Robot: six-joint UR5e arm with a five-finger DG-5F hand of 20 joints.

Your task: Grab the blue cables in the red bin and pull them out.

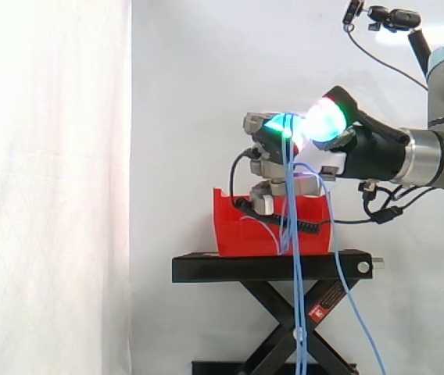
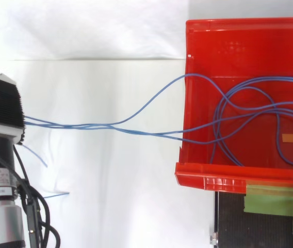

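The hand [image 1: 339, 148], fingers curled around the blue cables [image 1: 290, 195], holds them beside the red bin [image 1: 241, 230], lifting strands clear while loops lie inside.

— How is the light in the side view?
— Bright and even. The white curtain [image 1: 50, 187] on the left is washed out to near pure white, and the backdrop beside it is a shade greyer.
— Any glare?
— The pads [image 1: 321, 121] of the hand [image 1: 367, 152] glow cyan and green, the largest burnt to white at its centre. The black stand [image 1: 269, 267] is dark, with a pale sheen along its top edge.
— And from above?
— Brighter still. The white ground is flat and almost shadowless, so the blue cables [image 2: 92, 125] read dark against it. The red bin [image 2: 208, 178] catches pale highlights along its near rim.
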